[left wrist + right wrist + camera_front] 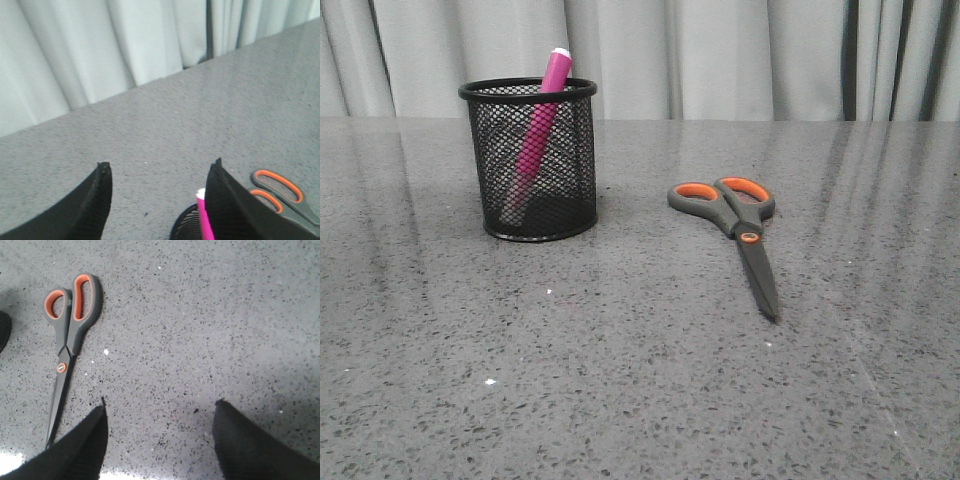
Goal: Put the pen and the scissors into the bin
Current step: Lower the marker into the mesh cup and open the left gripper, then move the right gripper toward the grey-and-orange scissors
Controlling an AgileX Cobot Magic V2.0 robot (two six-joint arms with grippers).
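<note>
The black mesh bin (530, 160) stands upright on the grey table at the left. The pink pen (538, 125) leans inside it, its white tip above the rim. The scissors (735, 225) lie flat to the right of the bin, closed, blades pointing toward me. No arm shows in the front view. My left gripper (159, 170) is open and empty, above the bin (186, 225) and the pen (204, 217); the scissors' handles (280, 192) show beside it. My right gripper (161, 407) is open and empty above bare table, beside the scissors (67, 342).
The speckled grey table (640, 380) stretches wide around both objects. Pale curtains (720, 50) hang behind its far edge.
</note>
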